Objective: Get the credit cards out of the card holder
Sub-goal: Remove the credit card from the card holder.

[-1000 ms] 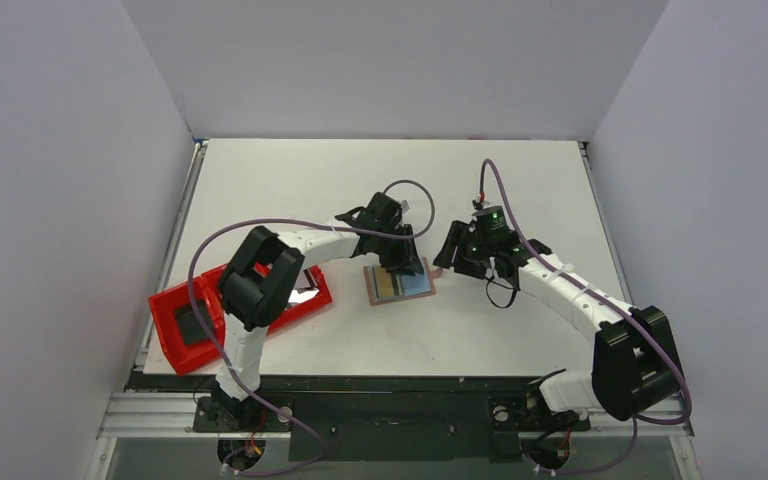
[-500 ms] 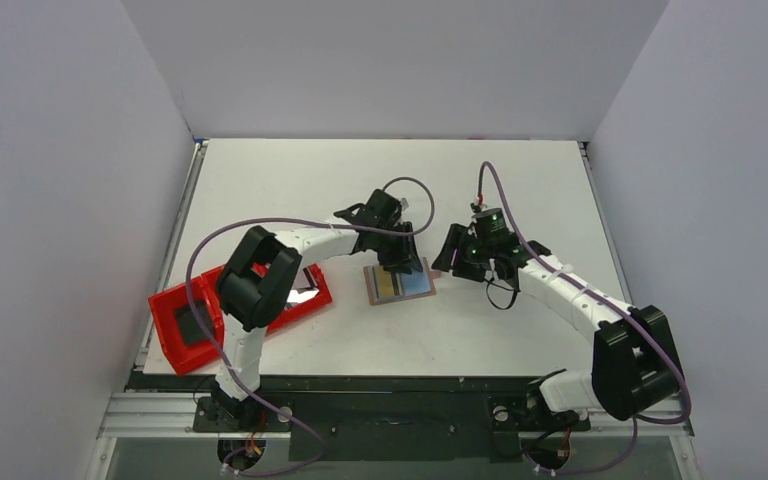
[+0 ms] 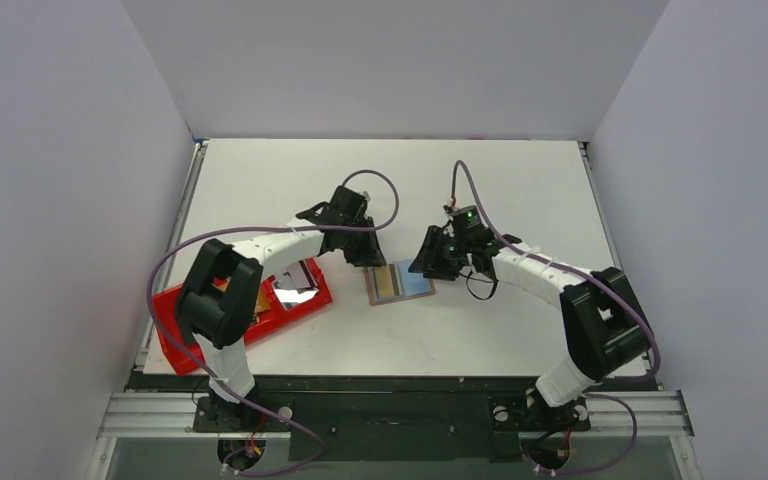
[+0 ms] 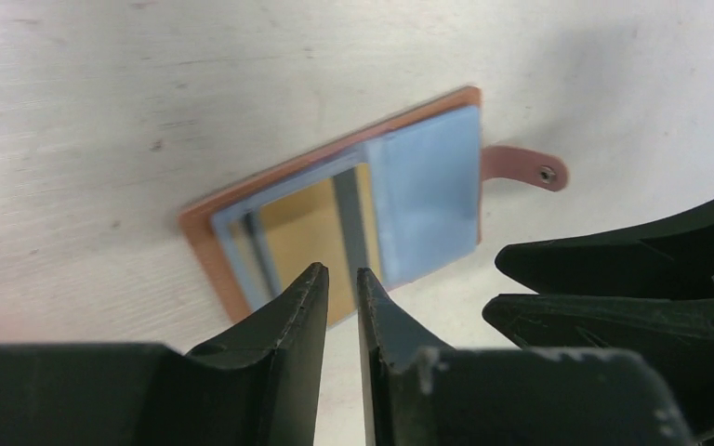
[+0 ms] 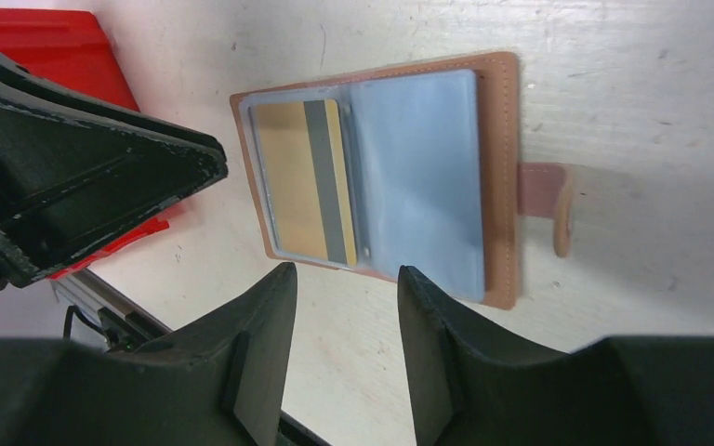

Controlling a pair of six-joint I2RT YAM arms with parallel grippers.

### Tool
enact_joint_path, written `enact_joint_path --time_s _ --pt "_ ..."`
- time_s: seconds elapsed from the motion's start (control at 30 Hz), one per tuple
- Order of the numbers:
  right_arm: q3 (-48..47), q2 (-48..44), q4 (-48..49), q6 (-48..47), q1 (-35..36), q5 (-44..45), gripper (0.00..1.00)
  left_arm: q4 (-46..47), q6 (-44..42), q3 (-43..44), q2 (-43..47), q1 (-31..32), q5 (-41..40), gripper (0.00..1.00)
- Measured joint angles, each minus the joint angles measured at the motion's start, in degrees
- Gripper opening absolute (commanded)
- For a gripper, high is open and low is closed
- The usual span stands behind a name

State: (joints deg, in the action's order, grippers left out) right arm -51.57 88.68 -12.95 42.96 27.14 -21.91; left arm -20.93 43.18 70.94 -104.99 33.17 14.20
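The card holder point(image 3: 398, 283) lies open and flat on the worktop point(image 3: 520, 190), mid-frame in the top view, between my two pincers. My left pincer point(image 4: 342, 279) is barely parted and empty. My right pincer point(image 5: 339, 279) is open and empty. One gold credit card point(image 5: 302, 177) shows through a sleeve. I cannot tell what the pale blue-grey pocket beside it holds. My left arm covers part of the red tray point(image 3: 168, 320) at lower left.

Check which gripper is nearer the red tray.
Left. The left gripper hovers just right of the red tray; the right gripper is farther right, beyond the open card holder.
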Motion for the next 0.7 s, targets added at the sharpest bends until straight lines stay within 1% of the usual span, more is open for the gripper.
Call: enact_joint_path --time_s 0.13,0.23,0.37,0.53,0.7 --pt "-0.7 5.0 2.8 1.5 0.4 -2.7 0.39 -0.3 -0.2 -2.1 0.4 -1.5 -1.2 0.08" --pt "-1.2 8.0 4.6 2.3 0.5 -4.0 0.36 -0.3 -0.2 -3.0 0.4 -1.6 -1.6 0.05" --pt "-1.8 11.1 6.8 3.0 0.5 -5.1 0.36 0.0 -0.2 -3.5 0.2 -1.5 -1.6 0.03" --pt "-1.9 13.3 8.3 3.4 0.5 -6.0 0.33 0.2 -0.2 -4.0 -0.2 -1.4 -1.5 0.01" --pt "-1.9 13.4 9.6 3.9 0.5 -6.1 0.31 0.6 -0.2 -4.0 -1.4 -1.1 -1.3 0.00"
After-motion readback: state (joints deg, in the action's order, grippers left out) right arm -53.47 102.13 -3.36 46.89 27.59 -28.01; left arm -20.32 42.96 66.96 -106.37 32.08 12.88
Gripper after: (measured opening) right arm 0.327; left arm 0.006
